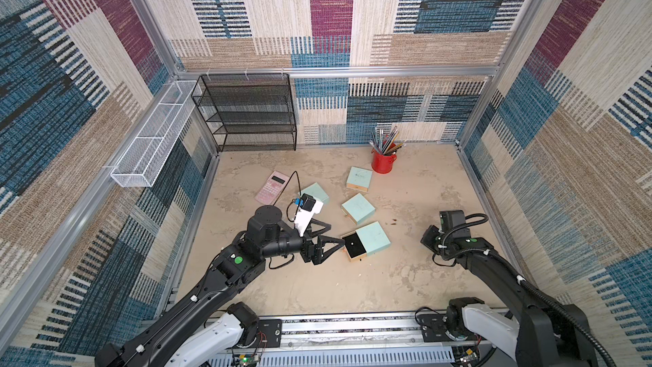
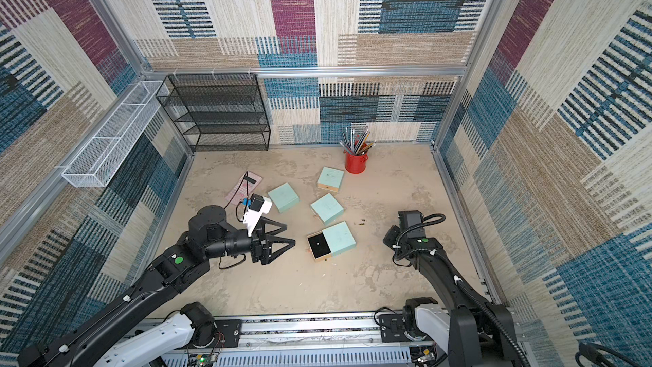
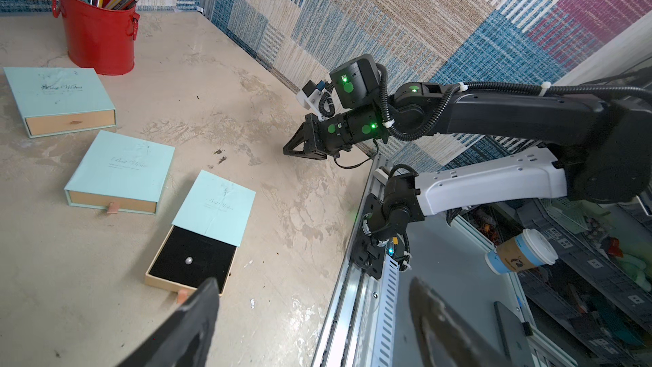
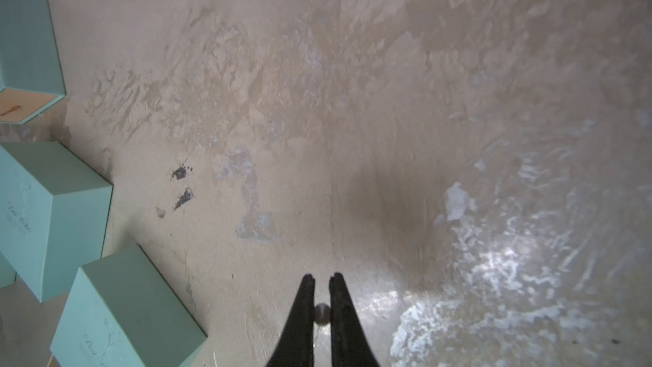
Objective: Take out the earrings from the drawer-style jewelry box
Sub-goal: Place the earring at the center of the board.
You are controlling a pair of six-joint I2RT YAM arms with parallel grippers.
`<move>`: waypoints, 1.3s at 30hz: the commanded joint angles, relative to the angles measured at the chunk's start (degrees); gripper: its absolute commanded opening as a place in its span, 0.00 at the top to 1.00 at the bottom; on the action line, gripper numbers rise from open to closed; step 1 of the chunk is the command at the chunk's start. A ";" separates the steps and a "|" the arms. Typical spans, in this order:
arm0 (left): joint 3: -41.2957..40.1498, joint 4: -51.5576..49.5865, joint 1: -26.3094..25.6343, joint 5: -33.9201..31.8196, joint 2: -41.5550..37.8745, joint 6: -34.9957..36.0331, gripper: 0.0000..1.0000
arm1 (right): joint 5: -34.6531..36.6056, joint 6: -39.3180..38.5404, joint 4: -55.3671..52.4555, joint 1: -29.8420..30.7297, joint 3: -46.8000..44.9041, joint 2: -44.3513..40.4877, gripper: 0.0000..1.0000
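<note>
Four mint-green boxes [image 1: 358, 208] lie scattered around the middle of the table [image 1: 405, 277] in both top views. The one lowest in the frame, the open box [image 1: 374, 238], has its drawer [image 1: 358, 251] slid out toward the lower left. On the drawer's black lining sits one small white earring [image 1: 352, 242], which shows clearly at the lower left of the left wrist view [image 3: 189, 260].

The left arm reaches in from the lower left corner. Its forearm lies nearly level and its wrist points to the right. The left gripper [image 1: 335, 234] is spread wide with nothing between the jaws, and it is held high above the table, well clear of the drawer.

The right arm comes up from the lower right corner and folds back at the elbow, well apart from the boxes. At the centre of the left wrist view the right gripper [image 3: 286, 150] tilts down toward the bare table. In the right wrist view its jaws [image 4: 321, 277] are pinched nearly together on a second earring [image 4: 322, 313], a tiny pale bead low in the frame.

A red bucket [image 1: 383, 162] of pencils stands behind the boxes.
</note>
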 commanded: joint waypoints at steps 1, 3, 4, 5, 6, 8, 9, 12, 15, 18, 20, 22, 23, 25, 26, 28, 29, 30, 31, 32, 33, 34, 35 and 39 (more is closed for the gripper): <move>-0.26 1.22 0.05 0.11 -0.50 1.10 0.15 | -0.45 0.98 0.80 -1.37 -0.52 1.24 0.89; -0.52 1.21 0.05 0.08 -0.61 1.07 0.15 | -0.88 1.14 1.04 -2.59 -1.16 1.74 0.89; -0.53 1.09 0.05 0.04 -0.72 1.07 0.15 | -0.62 1.24 1.09 -2.98 -1.46 1.74 0.89; -0.52 1.03 0.01 0.03 -0.71 1.09 0.15 | -0.40 1.37 1.00 -3.40 -1.77 1.55 0.89; -0.51 1.01 0.05 0.05 -0.69 1.09 0.15 | -0.19 1.45 0.92 -3.86 -2.05 1.48 0.89; -0.50 1.19 0.05 0.08 -0.70 0.90 0.15 | 0.44 1.47 0.65 -4.79 -2.19 1.30 0.89; -0.60 1.29 0.05 0.15 -0.73 0.92 0.15 | 0.50 1.50 0.56 -5.34 -2.21 1.30 0.89; -0.58 1.45 0.00 0.35 -0.62 0.83 0.15 | 0.50 1.24 1.08 -6.07 -2.44 1.85 0.89; -0.61 1.49 0.05 0.33 -0.59 0.83 0.15 | 0.60 1.48 1.96 -6.34 -2.63 2.78 0.90; -0.55 1.41 0.03 0.36 -0.58 0.76 0.15 | 1.29 1.59 2.32 -6.83 -2.61 3.14 0.90; -0.62 1.34 0.05 0.26 -0.61 0.83 0.15 | 1.14 1.49 2.82 -7.47 -2.61 3.46 0.89; -0.58 1.44 0.05 0.34 -0.49 0.81 0.15 | 1.01 1.25 3.24 -7.91 -2.57 3.70 0.89; -0.62 1.42 0.05 0.35 -0.48 0.78 0.15 | 0.84 1.06 3.53 -8.14 -2.61 3.98 0.89; -0.59 1.38 0.05 0.35 -0.44 0.82 0.15 | 1.13 0.97 3.36 -8.39 -2.27 4.36 0.89; -0.61 1.41 0.05 0.35 -0.48 0.78 0.15 | 1.73 1.08 3.12 -8.56 -2.10 4.31 0.89; -0.57 1.38 0.05 0.35 -0.49 0.80 0.15 | 2.41 0.98 3.02 -8.92 -2.09 3.73 0.88; -0.55 1.36 0.05 0.33 -0.52 0.81 0.15 | 2.58 0.80 2.94 -9.20 -2.02 3.52 0.88; -0.59 1.43 0.10 0.35 -0.47 0.77 0.15 | 2.59 0.60 2.93 -9.32 -2.00 3.58 0.88; -0.60 1.48 0.08 0.35 -0.51 0.78 0.15 | 2.59 0.53 2.89 -9.55 -2.00 3.71 0.87; -0.62 1.42 0.05 0.35 -0.44 0.74 0.15 | 2.76 0.56 2.89 -9.81 -2.08 3.99 0.87; -0.60 1.47 0.10 0.35 -0.47 0.78 0.15 | 2.61 0.47 3.15 -9.99 -2.21 4.18 0.87; -0.54 1.45 0.13 0.35 -0.49 0.75 0.15 | 2.39 0.48 3.43 -10.11 -2.39 4.32 0.87; -0.61 1.45 0.09 0.35 -0.53 0.79 0.15 | 2.11 0.47 3.83 -10.21 -2.52 4.44 0.87; -0.59 1.34 0.14 0.22 -0.44 0.74 0.15 | 2.50 0.51 4.07 -10.47 -2.50 4.10 0.86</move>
